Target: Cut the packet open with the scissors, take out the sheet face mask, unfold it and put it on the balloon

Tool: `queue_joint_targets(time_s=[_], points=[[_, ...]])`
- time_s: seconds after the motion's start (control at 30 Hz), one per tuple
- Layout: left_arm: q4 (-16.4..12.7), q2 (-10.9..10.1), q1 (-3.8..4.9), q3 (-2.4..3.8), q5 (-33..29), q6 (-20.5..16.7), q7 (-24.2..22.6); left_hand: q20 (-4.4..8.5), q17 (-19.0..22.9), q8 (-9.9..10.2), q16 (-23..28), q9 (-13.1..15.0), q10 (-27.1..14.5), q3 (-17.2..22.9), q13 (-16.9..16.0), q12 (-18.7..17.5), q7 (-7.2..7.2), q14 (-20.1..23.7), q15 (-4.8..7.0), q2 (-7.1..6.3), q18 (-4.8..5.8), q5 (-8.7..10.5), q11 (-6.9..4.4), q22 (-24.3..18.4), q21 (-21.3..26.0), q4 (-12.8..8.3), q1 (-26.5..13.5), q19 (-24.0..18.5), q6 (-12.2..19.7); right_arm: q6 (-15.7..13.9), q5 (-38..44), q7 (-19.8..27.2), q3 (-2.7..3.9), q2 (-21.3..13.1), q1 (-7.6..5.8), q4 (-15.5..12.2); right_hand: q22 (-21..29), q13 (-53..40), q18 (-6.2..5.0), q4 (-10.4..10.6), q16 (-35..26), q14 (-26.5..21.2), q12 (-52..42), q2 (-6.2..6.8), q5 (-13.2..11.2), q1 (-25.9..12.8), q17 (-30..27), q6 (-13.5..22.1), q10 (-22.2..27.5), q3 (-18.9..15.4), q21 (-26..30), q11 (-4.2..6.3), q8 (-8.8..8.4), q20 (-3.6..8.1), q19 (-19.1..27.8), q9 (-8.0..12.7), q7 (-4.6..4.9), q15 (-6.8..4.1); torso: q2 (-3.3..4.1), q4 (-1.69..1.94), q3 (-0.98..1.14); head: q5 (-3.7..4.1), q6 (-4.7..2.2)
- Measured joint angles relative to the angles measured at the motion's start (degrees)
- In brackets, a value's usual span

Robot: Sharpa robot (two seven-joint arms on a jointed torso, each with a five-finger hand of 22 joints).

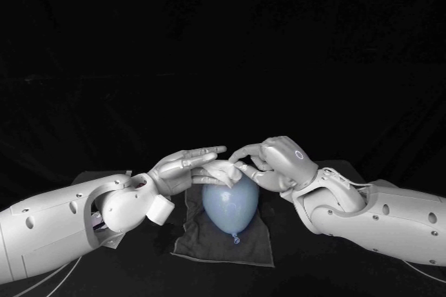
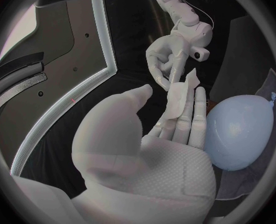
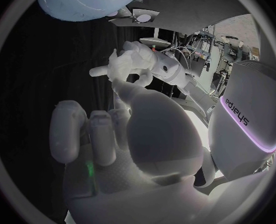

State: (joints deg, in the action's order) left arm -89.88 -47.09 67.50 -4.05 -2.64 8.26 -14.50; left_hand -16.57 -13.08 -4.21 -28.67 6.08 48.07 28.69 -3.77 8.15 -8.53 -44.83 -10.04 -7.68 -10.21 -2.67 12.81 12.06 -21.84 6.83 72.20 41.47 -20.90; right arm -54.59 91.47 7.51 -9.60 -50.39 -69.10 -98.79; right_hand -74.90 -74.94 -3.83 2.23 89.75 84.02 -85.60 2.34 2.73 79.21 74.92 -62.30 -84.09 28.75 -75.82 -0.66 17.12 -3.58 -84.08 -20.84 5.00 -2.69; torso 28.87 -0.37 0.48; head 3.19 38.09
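A pale blue balloon point(image 1: 231, 205) lies on a dark cloth point(image 1: 223, 249), knot toward me. At its far end a crumpled white sheet face mask point(image 1: 221, 171) hangs between my two hands. My right hand point(image 1: 272, 162) has its fingers curled in and pinches the mask's upper corner point(image 2: 190, 78). My left hand point(image 1: 189, 163) reaches in flat with its fingers stretched out. The mask point(image 2: 178, 100) lies against those fingers while the thumb stands a little apart from it. The balloon point(image 2: 240, 132) sits just beside my left hand point(image 2: 169, 149). My right hand point(image 3: 132, 134) also faces the balloon point(image 3: 88, 2).
The dark cloth spreads under the balloon toward the table's point(image 1: 102, 181) front edge. Both forearms flank the balloon closely on either side. Beyond the hands the black table gives way to a black curtain.
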Motion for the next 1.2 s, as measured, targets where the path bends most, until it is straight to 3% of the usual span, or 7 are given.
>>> queue_joint_targets(time_s=[0.27,0.4,0.63,0.8,1.0,1.1,1.2], points=[[0.08,0.0,-0.01,-0.01,-0.18,-2.19,0.63,0.17,1.06,-0.37,4.01,0.28,0.62,-5.43,-0.01,-1.07,-0.08,-1.69,0.0,1.29,0.02,0.0,0.01,-5.06,5.77,8.6,-0.55,4.64,-0.5,0.2,0.04,-0.14,0.0,-0.25,-0.02,-0.21,-0.02,0.04,0.0,0.06,0.03,0.0,-0.23,0.01,-0.01,0.01,0.04,0.12,-0.04,0.05,0.0,0.14,0.37,0.08,0.09,0.0,-0.11,0.0,0.0,0.0,-0.03,-0.14,0.03],[0.08,-0.02,-0.01,-0.01,-0.45,-2.8,0.96,0.3,1.19,-0.38,4.94,0.28,1.12,-6.79,-0.01,-1.4,-0.08,-2.73,0.2,2.97,0.03,0.0,-0.29,-6.16,6.82,9.94,-1.29,5.96,-0.5,0.31,0.09,-0.27,0.0,-0.27,-0.02,-0.23,-0.03,0.03,0.0,0.06,0.05,0.0,-0.23,0.01,-0.09,0.01,0.03,0.2,-0.04,0.04,0.01,0.14,0.38,0.08,0.09,-0.01,-0.18,0.01,0.01,0.03,-0.03,-0.32,0.13],[0.16,-0.04,-0.01,-0.02,-1.5,-3.36,1.58,1.03,1.05,-0.37,5.84,0.28,4.06,-8.88,-0.01,-1.51,-0.08,-7.06,1.06,6.63,0.05,0.0,-0.95,-7.38,7.65,10.08,-3.57,10.0,-0.49,0.77,0.17,-0.48,0.0,-0.31,-0.04,-0.13,-0.05,0.0,-0.01,-0.11,0.05,0.0,-0.22,0.01,-0.1,0.01,0.03,0.31,-0.03,0.21,0.05,0.15,0.38,0.08,0.1,-0.04,-0.27,0.01,0.03,0.02,-0.03,-0.63,0.25],[0.24,-0.04,-0.01,-0.03,-2.61,-3.49,1.86,1.76,0.81,-0.37,6.27,0.33,6.25,-9.25,-0.01,-1.51,-0.08,-9.71,1.69,10.29,0.07,0.0,-1.34,-7.94,7.99,10.17,-4.8,12.33,-0.49,1.55,0.2,-0.51,0.0,-0.37,-0.07,0.09,-0.05,-0.01,0.0,-0.17,0.02,0.0,-0.22,0.01,-0.1,0.01,-0.02,0.42,-0.03,0.27,0.05,0.15,0.64,0.08,0.11,-0.05,-0.23,0.02,0.03,0.02,-0.03,-0.81,0.38],[0.39,-0.05,-0.01,-0.04,-3.88,-3.76,1.95,2.18,0.74,-0.71,7.63,0.81,9.72,-6.63,-0.1,-1.06,-0.25,-11.19,2.24,13.79,0.08,0.0,-1.97,-8.21,8.82,9.3,-1.5,13.67,-1.37,2.97,0.25,-0.52,0.0,-0.39,-0.1,0.26,-0.03,-0.01,0.0,-0.17,0.0,0.0,-0.21,0.02,-0.1,0.02,-0.01,0.51,-0.02,0.27,0.06,0.15,0.64,0.07,0.11,-0.09,-0.31,0.02,0.03,0.0,-0.03,-0.96,0.45],[0.41,-0.04,-0.01,-0.04,-4.28,-3.87,1.96,2.43,0.63,-1.23,8.42,1.16,11.05,-3.21,-0.1,-1.05,-0.2,-12.11,2.46,13.54,0.09,0.0,-2.29,-8.22,9.49,8.2,1.94,14.46,-2.71,3.5,0.28,-0.56,0.0,-0.4,-0.11,0.33,-0.02,-0.01,0.0,-0.17,-0.01,-0.01,-0.21,0.02,-0.1,0.02,-0.01,0.52,0.03,0.27,0.06,0.2,0.64,0.07,0.12,-0.11,-0.32,0.02,0.02,0.0,-0.03,-1.03,0.44],[0.43,-0.01,-0.01,-0.04,-4.65,-4.12,1.99,3.06,0.53,-1.9,9.61,1.64,11.95,3.23,-0.01,-1.56,-0.43,-12.94,2.88,11.14,0.1,0.0,-2.57,-8.21,9.93,3.89,6.81,15.28,-4.32,4.03,0.33,-0.6,0.0,-0.4,-0.12,0.37,0.0,0.01,0.0,-0.17,-0.15,-0.01,-0.21,0.02,-0.11,0.02,0.0,0.61,0.07,0.27,0.06,0.24,0.62,0.1,0.09,-0.63,-0.39,0.02,0.02,0.0,-0.03,-1.06,0.44]])
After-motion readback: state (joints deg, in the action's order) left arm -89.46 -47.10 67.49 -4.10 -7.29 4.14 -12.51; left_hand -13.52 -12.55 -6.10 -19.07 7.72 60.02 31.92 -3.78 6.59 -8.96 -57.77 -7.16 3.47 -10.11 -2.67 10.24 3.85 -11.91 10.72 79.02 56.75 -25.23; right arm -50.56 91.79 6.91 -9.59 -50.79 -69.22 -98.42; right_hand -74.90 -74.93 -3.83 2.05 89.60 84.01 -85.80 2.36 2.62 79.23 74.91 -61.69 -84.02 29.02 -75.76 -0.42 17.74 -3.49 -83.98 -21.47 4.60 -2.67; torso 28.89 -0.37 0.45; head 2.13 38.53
